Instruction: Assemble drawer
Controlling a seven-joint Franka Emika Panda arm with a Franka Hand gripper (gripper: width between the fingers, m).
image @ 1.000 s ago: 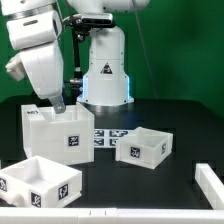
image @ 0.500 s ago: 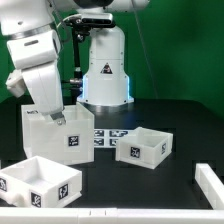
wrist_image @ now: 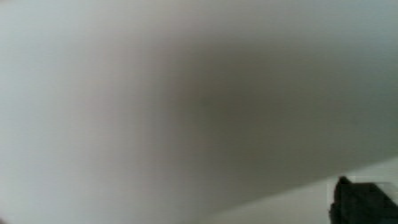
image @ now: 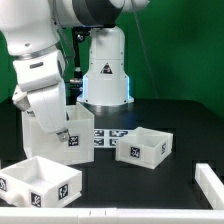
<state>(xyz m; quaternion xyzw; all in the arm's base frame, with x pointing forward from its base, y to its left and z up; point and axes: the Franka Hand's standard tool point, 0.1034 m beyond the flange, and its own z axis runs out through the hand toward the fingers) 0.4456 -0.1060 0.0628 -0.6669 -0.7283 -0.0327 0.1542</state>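
The drawer's white cube-shaped casing (image: 78,137) stands on the black table at the exterior view's left. My gripper (image: 60,127) has come down over its front wall, and the fingertips are partly hidden by the wall. In the wrist view a blurred white surface of the casing (wrist_image: 160,100) fills the picture, with one dark fingertip (wrist_image: 361,201) at the edge, so the jaws look spread. One open-top tray (image: 143,148) sits to the exterior view's right of the casing. The other tray (image: 40,178) lies in front of it at the left.
The marker board (image: 108,136) lies flat between the casing and the right tray. The robot's base (image: 105,72) stands behind. A white raised part (image: 211,184) sits at the exterior view's lower right, and a white strip (image: 110,212) runs along the front edge.
The arm has come down and slightly toward the exterior view's right, bringing my gripper from the top of the casing down over its front wall. The casing and trays have not moved.
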